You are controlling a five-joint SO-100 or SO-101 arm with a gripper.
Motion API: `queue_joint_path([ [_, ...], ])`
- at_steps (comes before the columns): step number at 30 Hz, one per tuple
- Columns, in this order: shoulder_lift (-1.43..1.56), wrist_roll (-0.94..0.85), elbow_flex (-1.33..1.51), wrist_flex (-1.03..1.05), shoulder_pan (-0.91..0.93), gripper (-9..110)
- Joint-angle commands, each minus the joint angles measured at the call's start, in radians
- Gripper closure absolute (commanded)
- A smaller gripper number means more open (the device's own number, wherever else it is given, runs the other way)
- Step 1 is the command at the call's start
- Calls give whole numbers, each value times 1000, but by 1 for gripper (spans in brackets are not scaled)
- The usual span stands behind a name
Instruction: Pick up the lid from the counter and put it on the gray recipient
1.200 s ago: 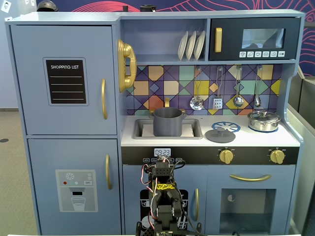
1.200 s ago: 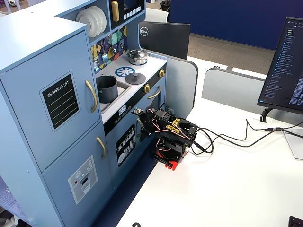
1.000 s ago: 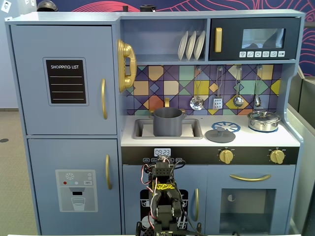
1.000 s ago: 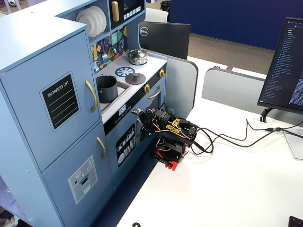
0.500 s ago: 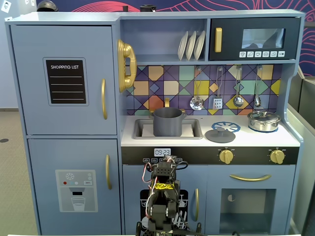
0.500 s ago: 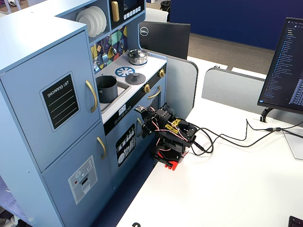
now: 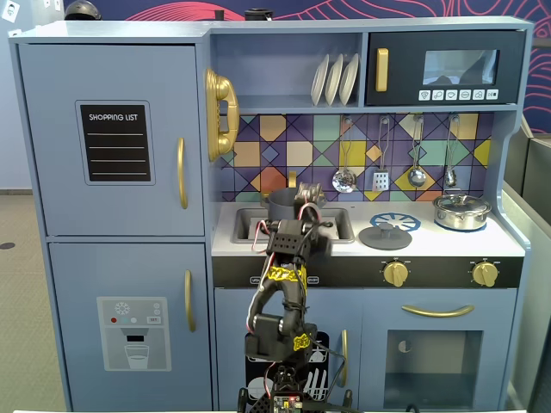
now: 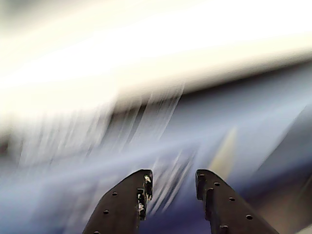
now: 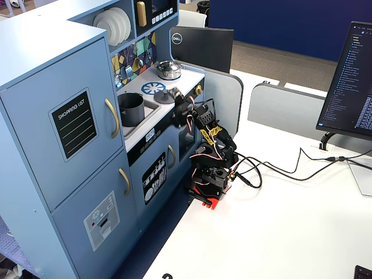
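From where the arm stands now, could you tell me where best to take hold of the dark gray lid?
Probably by the small knob at the centre of the lid, coming straight down from above: it lies flat on the counter, leaving its thin rim little to pinch.

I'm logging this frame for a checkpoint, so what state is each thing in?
lid: lying flat on the counter, knob up, not gripped.
gray pot: upright in the sink, uncovered.
silver pot: on the counter, its own lid on.
gripper: jaws open, empty.
cupboard doors: shut.
plates: standing on edge on the shelf.
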Motion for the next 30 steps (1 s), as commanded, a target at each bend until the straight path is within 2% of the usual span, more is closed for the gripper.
queue_joint_path([
  [1,-9,-18,-43,-287,143,102],
  [6,34,-21,147,-644,252,102],
  [9,28,64,281,-905,298,102],
  [11,12,58,370,-1045,316,102],
  [14,0,20,431,-1080,328,101],
  [17,-29,77,451,-1161,319,84],
  [20,-86,71,453,-1244,304,77],
  [30,-284,21,446,-1454,265,76],
])
